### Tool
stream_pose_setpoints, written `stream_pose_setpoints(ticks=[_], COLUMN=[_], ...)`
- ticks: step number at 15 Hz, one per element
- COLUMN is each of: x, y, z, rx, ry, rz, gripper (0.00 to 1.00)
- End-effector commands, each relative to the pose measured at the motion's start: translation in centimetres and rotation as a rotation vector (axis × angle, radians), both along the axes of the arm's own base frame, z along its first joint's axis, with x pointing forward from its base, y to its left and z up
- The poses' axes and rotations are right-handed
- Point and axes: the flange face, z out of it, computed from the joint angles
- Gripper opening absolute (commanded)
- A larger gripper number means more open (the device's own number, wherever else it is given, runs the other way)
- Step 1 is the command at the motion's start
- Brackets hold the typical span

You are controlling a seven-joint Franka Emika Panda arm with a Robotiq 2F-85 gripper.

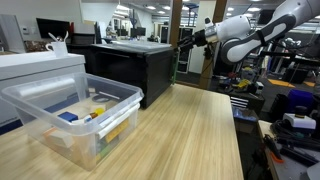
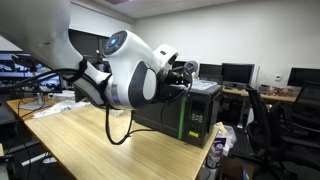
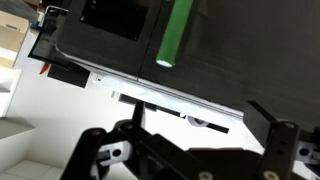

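By the far end of the pale wooden table (image 1: 190, 130) stands a big black metal microwave oven (image 1: 130, 65) with a green bar (image 3: 172, 35). The gripper (image 3: 190, 150) hovers close, its 2 fingers apart and empty. The microwave looks heavy, rigid and smooth; the bar seems the likeliest hold.

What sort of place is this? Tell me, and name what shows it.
Probably an office or lab: desk monitors, an office chair, and a long wooden table bearing a clear plastic bin.
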Motion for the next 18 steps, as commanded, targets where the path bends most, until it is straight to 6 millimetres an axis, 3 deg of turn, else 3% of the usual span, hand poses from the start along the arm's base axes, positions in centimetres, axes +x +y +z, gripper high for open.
stream_pose_setpoints(ticks=[1,2,7,10,16,18], x=[-1.1,0.0,0.2,-0.1,-1.1,-1.2], y=[0.3,-0.1,0.0,-1.0,-2.8,-2.3], z=[-0.6,-0.5,-0.6,-0.5,-1.9,-3.1], rx=[-0.024,-0.005,-0.006,-0.019,-0.017,0.013], ry=[0.056,0.028,0.031,0.045,0.099,0.112], rz=[0.003,-0.004,-0.002,-0.032,-0.088,-0.078], gripper=[1.00,1.00,1.00,1.00,1.00,1.00])
